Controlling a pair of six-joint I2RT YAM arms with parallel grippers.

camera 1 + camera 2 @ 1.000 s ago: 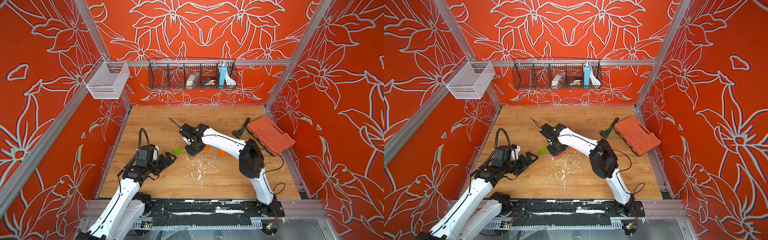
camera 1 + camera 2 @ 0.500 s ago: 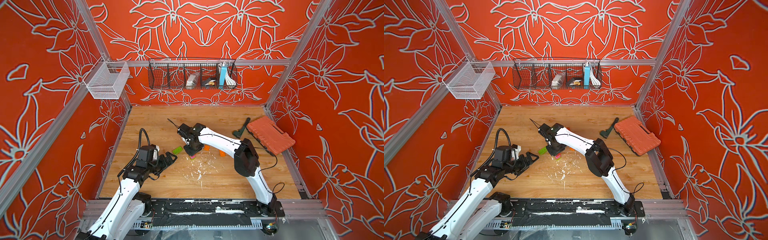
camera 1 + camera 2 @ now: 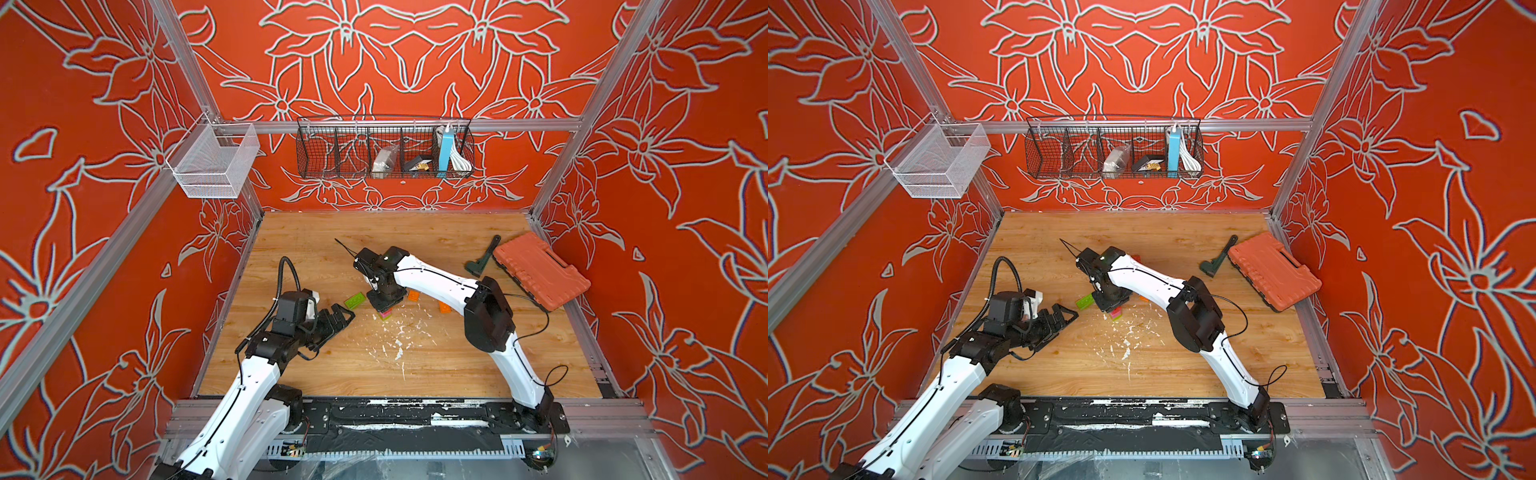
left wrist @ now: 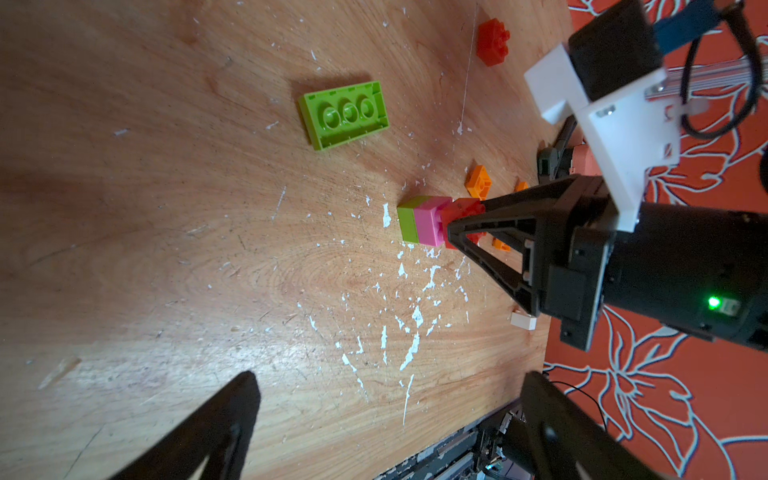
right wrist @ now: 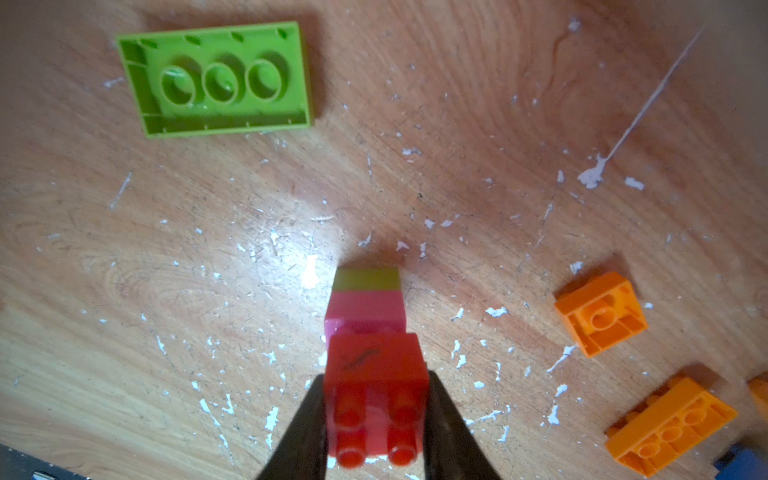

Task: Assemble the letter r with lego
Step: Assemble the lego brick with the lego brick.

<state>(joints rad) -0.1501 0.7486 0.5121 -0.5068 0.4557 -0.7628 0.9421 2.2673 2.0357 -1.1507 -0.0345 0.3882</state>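
Right tool (image 5: 376,415) is closed on the red brick (image 5: 376,365), gripping its two side faces, studs toward the wrist. Left tool (image 4: 392,386) stands wide and empty, low over the table (image 5: 124,291). It is lower left of centre in both top views and touches no brick.

Location of work: the red brick tops a narrow stack, with a pink brick (image 5: 365,309) under it and a lime brick (image 5: 368,279) at the base. In a top view the stack (image 3: 385,313) sits just left of frame centre. The base appears to rest on the table; contact cannot be confirmed.

Hazards:

1. Incomplete seating. In the left wrist view, pink studs appear to show between pink and red. Release now may leave the red brick loose, and it can fall.
2. Toppling. The stack is one brick wide and nothing braces it. An off-axis press can tip it or slide it across the table.
3. Separation. A lift by the red brick alone loads the joints below, and the lower bricks may drop off.
4. Collision. A lime plate (image 3: 354,300) lies stud-side down just left of the stack, and orange bricks (image 3: 413,296) lie just right. A sideways sweep of the tool can scatter them.
5. Shape. A single column is no r yet; the arm needs more bricks.
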